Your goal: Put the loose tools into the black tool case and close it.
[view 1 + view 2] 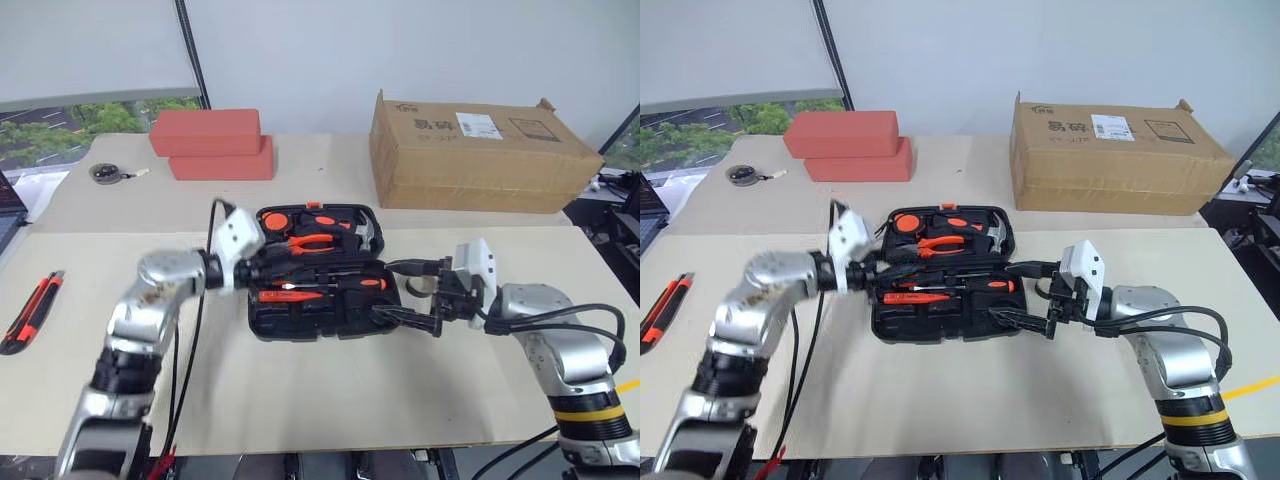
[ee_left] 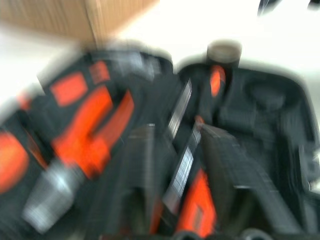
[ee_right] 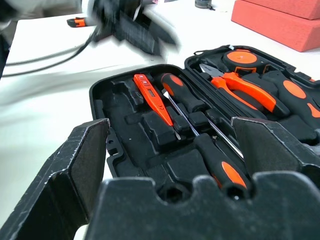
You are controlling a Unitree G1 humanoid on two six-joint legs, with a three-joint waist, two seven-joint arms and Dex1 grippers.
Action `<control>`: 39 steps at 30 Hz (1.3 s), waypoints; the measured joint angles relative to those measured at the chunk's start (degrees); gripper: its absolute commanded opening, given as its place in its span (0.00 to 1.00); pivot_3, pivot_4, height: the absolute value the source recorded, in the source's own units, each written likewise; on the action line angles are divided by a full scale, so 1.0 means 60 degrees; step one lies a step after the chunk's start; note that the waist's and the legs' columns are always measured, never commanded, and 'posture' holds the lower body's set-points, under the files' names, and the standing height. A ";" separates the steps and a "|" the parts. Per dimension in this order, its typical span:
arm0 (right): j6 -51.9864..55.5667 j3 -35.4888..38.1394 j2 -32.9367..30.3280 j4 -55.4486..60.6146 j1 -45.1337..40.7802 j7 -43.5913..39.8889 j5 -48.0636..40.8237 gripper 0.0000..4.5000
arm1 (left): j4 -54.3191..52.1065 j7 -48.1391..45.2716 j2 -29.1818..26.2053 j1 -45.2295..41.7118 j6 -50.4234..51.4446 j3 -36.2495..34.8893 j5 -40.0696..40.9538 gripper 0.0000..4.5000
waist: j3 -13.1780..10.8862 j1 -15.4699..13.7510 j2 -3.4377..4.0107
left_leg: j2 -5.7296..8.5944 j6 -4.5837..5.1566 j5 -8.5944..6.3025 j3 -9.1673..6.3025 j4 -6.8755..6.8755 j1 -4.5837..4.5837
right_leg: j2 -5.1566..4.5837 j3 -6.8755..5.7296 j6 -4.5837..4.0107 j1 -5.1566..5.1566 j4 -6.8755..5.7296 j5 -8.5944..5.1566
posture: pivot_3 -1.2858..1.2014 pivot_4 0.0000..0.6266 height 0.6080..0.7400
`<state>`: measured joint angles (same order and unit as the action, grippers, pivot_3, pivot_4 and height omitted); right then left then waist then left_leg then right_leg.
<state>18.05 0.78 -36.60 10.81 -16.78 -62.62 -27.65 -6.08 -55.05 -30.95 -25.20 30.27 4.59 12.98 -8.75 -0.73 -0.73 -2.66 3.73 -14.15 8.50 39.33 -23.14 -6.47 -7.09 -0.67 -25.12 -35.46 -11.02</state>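
The black tool case (image 1: 300,320) lies open in the middle of the table. In its near half lie a black-and-orange screwdriver (image 1: 335,283) and the slim orange tester screwdriver (image 1: 288,295); a second screwdriver (image 3: 220,167) shows beside them. My left gripper (image 1: 262,268) hovers at the case's left edge, blurred. My right gripper (image 1: 398,293) stands open at the case's right edge, holding nothing. The utility knife (image 1: 33,310) lies on the table at the far left. The small tape roll (image 1: 105,173) sits at the back left.
Pliers (image 1: 315,242), a hammer (image 1: 365,235) and a tape measure (image 1: 275,220) fill the case's far half. Two stacked red blocks (image 1: 212,143) stand behind the case, a cardboard box (image 1: 475,155) at the back right.
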 measured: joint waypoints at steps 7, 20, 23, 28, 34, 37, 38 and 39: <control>-0.0090 -0.0071 0.0047 -0.0053 -0.0075 -0.0081 0.0009 1.00 | 0.0723 0.0772 0.0056 0.0141 -0.0339 0.0747 -0.0757 0.00 | 0.0003 -0.0011 0.0001 | -0.0002 0.0030 -0.0015 -0.0011 0.0000 0.0016 | -0.0005 0.0005 -0.0002 0.0005 -0.0026 -0.0001 | 0.52 0.24 0.79; -0.0095 -0.0061 0.0042 -0.0057 -0.0065 -0.0056 0.0028 1.00 | 0.1119 0.0641 -0.0276 0.0233 -0.2630 0.1736 -0.1767 0.00 | 0.0065 -0.0002 0.0042 | -0.0006 0.0018 -0.0027 -0.0008 0.0000 0.0053 | -0.0018 0.0012 -0.0010 0.0026 -0.0035 -0.0005 | 0.52 0.24 0.79; -0.0095 -0.0061 0.0042 -0.0057 -0.0065 -0.0053 0.0065 1.00 | 0.1238 0.0668 -0.0312 0.0327 -0.2889 0.1754 -0.1854 0.00 | 0.0082 0.0005 0.0047 | -0.0011 0.0010 -0.0030 -0.0009 0.0000 0.0061 | -0.0018 0.0014 -0.0010 0.0027 -0.0042 -0.0005 | 0.52 0.24 0.79; -0.0095 -0.0061 0.0043 -0.0056 -0.0065 -0.0069 0.0065 1.00 | 0.1316 0.0954 0.0057 0.0596 -0.2687 0.1020 -0.1291 0.00 | 0.0087 0.0018 0.0048 | -0.0021 0.0009 -0.0029 -0.0009 0.0000 0.0064 | -0.0017 0.0019 -0.0010 0.0021 -0.0053 -0.0006 | 0.52 0.24 0.79; -0.0092 -0.0136 0.0411 -0.0051 -0.0330 -0.0160 -0.0119 1.00 | 0.0793 0.2137 0.0652 0.0787 -0.1488 -0.1688 0.0737 0.17 | 0.0065 0.0058 0.0012 | -0.0030 0.0015 -0.0003 -0.0018 0.0000 0.0015 | -0.0001 0.0008 -0.0012 -0.0018 -0.0054 -0.0004 | 0.52 0.24 0.79; -0.0091 -0.0235 0.0661 -0.0139 -0.0746 -0.0247 -0.0147 1.00 | 0.0483 0.2639 0.0226 0.0812 -0.1235 -0.2873 0.1204 0.41 | 0.0065 0.0063 0.0011 | -0.0025 0.0024 -0.0009 -0.0016 -0.0003 0.0021 | -0.0002 0.0008 -0.0013 -0.0008 -0.0051 -0.0005 | 0.52 0.24 0.79; -0.0092 -0.0349 0.0842 -0.0235 -0.1015 -0.0340 -0.0198 1.00 | 0.0580 0.2893 -0.0132 0.0956 -0.1224 -0.3279 0.1173 0.49 | 0.0064 0.0115 0.0011 | -0.0026 0.0024 -0.0010 -0.0005 -0.0003 0.0021 | 0.0002 0.0011 -0.0013 -0.0017 -0.0046 -0.0005 | 0.52 0.24 0.79; -0.0091 -0.0417 0.0963 -0.0303 -0.1193 -0.0408 -0.0279 1.00 | 0.0694 0.3069 -0.0408 0.1112 -0.1230 -0.3627 0.1090 0.56 | 0.0064 0.0159 0.0010 | -0.0026 0.0026 -0.0011 -0.0007 -0.0006 0.0020 | 0.0002 0.0012 -0.0014 -0.0016 -0.0047 -0.0005 | 0.52 0.24 0.79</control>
<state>17.51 -1.72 -30.82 8.99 -23.94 -65.07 -29.33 -1.92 -36.63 -33.39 -18.53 22.88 -17.17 19.53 -8.37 0.23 -0.66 -2.81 3.89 -14.22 8.46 39.30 -23.02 -6.46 -7.02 -0.76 -25.22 -35.74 -11.05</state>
